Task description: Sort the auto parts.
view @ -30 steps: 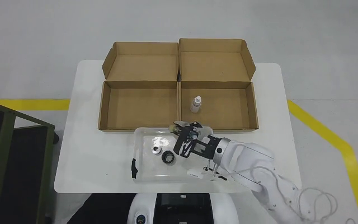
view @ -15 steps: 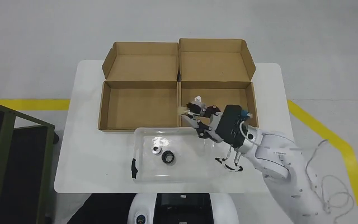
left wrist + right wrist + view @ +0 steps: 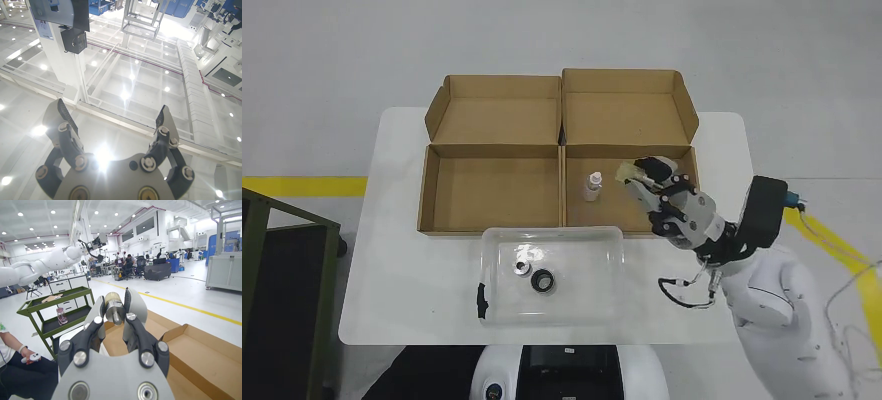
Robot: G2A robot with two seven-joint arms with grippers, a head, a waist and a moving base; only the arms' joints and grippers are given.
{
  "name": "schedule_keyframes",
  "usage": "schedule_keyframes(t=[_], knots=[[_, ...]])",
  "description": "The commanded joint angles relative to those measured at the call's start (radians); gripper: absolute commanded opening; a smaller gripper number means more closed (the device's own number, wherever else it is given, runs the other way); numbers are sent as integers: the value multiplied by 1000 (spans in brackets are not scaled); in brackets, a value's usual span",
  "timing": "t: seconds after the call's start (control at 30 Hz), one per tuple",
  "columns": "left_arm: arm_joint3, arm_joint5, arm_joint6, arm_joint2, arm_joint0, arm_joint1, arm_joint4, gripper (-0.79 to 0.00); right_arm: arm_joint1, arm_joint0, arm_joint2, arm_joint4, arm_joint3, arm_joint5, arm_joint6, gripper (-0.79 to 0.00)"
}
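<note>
Right gripper point(image 3: 638, 172): closed most of the way, both pads pressed on a metal part, with only the part's width left between the fingers point(image 3: 130, 306).
Metal part point(image 3: 113, 310): a short steel cylinder with a pale yellowish cap and a threaded stud. It is pinched at mid-body, the stud pointing back toward the wrist and the cap past the fingertips.
Where it hangs: over the right cardboard box point(image 3: 614, 212), above the box floor and not touching it.
White bottle point(image 3: 592, 185): upright on the same box floor, just beside the gripper on its left and apart from it.
Left cardboard box point(image 3: 492, 190): open, beyond the bottle and farther left of the gripper. Its wall touches the right box's wall.
Clear tray point(image 3: 592, 285): on the white table point(image 3: 402, 220), nearer the robot than the gripper and to its left, close against the front walls of both boxes.
In the tray: a black ring point(image 3: 543, 283) and a silver ring point(image 3: 522, 268) lie near each other in the half farthest from the gripper.
Black piece point(image 3: 480, 300): on the table just outside the tray's far-left wall, well apart from the gripper.
Left gripper point(image 3: 112, 106): spread wide with nothing between the ribbed pads, and aimed up at the hall ceiling. From the right wrist it shows raised high point(image 3: 96, 243), well apart from the right gripper.
Green cart point(image 3: 56, 306): on the floor beyond the table, on the left side of the gripped part.
</note>
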Motion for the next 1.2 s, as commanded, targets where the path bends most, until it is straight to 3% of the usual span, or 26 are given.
schedule_keyframes(t=[0.0, 0.33, 0.53, 1.17], knots=[[0, 0, 0, 0, 0, 0, 0, 0, -1, -11, 7, 6, -4, 8, -20, -785], [0, 0, 0, 0, 0, 0, 0, 0, -9, -47, 27, 35, -6, 51, -113, -785], [0, 0, 0, 0, 0, 0, 0, 0, -8, -52, 41, 2, -1, 52, -83, -785], [0, 0, 0, 0, 0, 0, 0, 0, 7, -12, 72, -256, 42, 184, 306, -785]])
